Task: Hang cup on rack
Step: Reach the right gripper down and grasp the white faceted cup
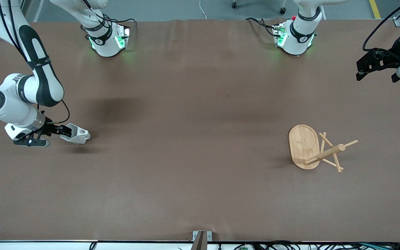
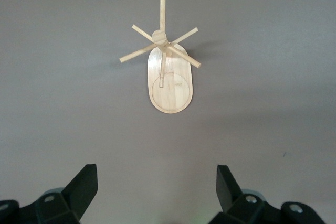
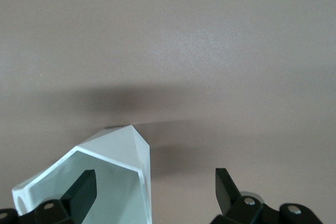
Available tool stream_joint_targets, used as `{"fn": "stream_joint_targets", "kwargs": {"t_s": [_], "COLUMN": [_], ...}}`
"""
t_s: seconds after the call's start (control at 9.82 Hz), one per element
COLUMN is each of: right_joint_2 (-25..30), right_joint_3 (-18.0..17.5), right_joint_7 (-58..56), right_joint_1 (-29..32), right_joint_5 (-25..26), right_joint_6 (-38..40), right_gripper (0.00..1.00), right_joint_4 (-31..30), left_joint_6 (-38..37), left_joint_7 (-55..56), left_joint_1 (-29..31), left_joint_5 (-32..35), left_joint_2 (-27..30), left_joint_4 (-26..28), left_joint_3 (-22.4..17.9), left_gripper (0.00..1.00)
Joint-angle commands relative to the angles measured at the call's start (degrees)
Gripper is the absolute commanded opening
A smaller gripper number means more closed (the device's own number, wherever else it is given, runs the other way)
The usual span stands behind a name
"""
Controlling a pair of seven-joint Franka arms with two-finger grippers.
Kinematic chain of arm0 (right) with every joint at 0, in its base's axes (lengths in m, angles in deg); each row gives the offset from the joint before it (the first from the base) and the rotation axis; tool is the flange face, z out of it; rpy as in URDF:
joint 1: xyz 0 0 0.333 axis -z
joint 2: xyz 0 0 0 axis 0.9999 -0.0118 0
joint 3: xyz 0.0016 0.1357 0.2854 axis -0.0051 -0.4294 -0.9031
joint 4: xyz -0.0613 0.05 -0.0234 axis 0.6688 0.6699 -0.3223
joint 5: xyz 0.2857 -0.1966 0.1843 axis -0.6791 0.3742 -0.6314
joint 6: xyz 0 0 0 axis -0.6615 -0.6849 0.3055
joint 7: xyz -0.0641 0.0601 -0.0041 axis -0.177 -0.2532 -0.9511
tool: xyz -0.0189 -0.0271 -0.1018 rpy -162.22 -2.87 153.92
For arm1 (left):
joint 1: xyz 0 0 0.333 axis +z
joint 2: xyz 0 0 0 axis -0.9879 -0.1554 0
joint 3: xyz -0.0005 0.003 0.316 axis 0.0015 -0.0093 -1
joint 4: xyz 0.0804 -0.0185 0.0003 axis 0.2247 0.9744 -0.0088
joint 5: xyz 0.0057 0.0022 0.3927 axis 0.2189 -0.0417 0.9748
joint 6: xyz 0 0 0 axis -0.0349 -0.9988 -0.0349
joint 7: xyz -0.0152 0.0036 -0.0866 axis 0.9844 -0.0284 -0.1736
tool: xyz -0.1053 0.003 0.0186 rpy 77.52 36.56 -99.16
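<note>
Cup was seen at the right tool, standing upright on the table. One finger sat inside the rim, fingers apart, not clamped; likely a wall pinch was being set up. Rack stood well apart, below the left tool, which waited with fingers apart.

Pale wooden rack, matt tabletop
</note>
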Motion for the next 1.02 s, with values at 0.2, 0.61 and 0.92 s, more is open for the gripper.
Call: {"fn": "stream_joint_targets", "kwargs": {"t_s": [0.2,0.61,0.92], "right_joint_2": [-1.6,-1.7,-1.6], "right_joint_3": [-0.5,-0.4,-0.4], "right_joint_7": [-9.0,-9.1,-9.1], "right_joint_1": [0.9,0.8,0.8], "right_joint_5": [-8.3,-8.3,-8.3], "right_joint_6": [-1.1,-1.1,-1.1], "right_gripper": [0.98,0.81,0.02], "right_joint_4": [-0.5,-0.6,-0.7], "left_joint_6": [-1.0,-1.0,-1.0], "left_joint_7": [-1.1,-1.1,-1.0], "left_joint_1": [0.2,0.0,-0.2], "left_joint_5": [0.4,0.3,0.3], "left_joint_2": [-0.8,-0.9,-1.0], "left_joint_4": [0.3,0.3,0.3], "left_joint_3": [0.1,0.1,0.2], "left_gripper": [1.00,1.00,1.00]}}
